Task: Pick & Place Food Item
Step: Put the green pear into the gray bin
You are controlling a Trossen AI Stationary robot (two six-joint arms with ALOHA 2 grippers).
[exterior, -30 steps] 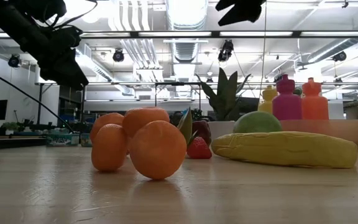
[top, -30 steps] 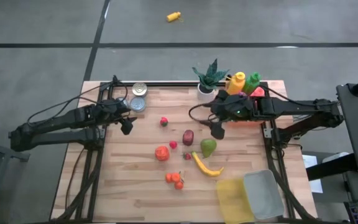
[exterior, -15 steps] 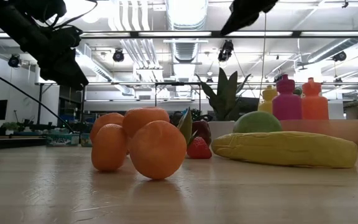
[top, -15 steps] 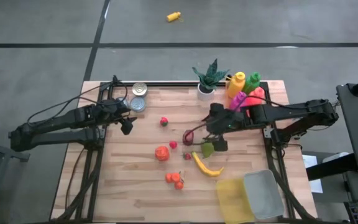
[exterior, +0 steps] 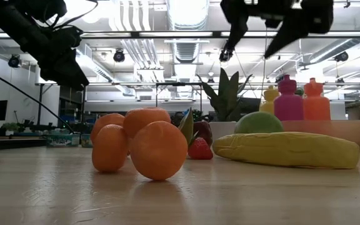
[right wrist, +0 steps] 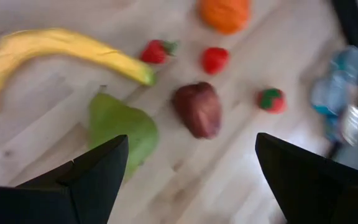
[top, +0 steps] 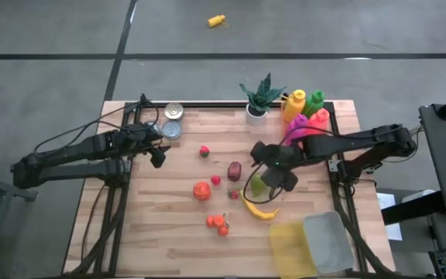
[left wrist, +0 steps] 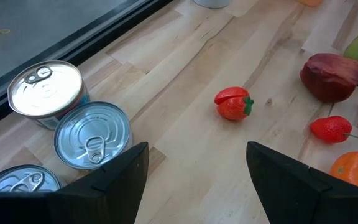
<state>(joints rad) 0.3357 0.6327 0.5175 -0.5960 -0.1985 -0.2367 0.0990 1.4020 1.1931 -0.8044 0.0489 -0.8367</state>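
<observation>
The toy food lies mid-table: a green pear (top: pixel 259 186) (right wrist: pixel 120 128), a yellow banana (top: pixel 258 208) (right wrist: pixel 61 48), a dark red fruit (top: pixel 234 170) (right wrist: pixel 197 109), an orange tomato-like piece (top: pixel 201 190), strawberries (right wrist: pixel 156 51) and a cluster of small oranges (top: pixel 217 224) (exterior: pixel 144 145). My right gripper (top: pixel 274 177) (right wrist: pixel 207 180) hovers open above the pear's right side, touching nothing; the low view shows it (exterior: pixel 269 31) high over the table. My left gripper (top: pixel 157 156) (left wrist: pixel 194 174) waits open near the cans.
Tin cans (top: pixel 173 121) (left wrist: pixel 92 138) stand at the far left of the table. A potted plant (top: pixel 260 99) and coloured bottles (top: pixel 303 105) line the far edge. A clear bin (top: pixel 328 240) with a yellow sheet (top: pixel 291 248) beside it sits at the near right corner.
My right gripper has moved from beside the bottles toward the near edge and come down over the pear, turning as it went; the low view now shows both its fingers spread. The food has not moved.
</observation>
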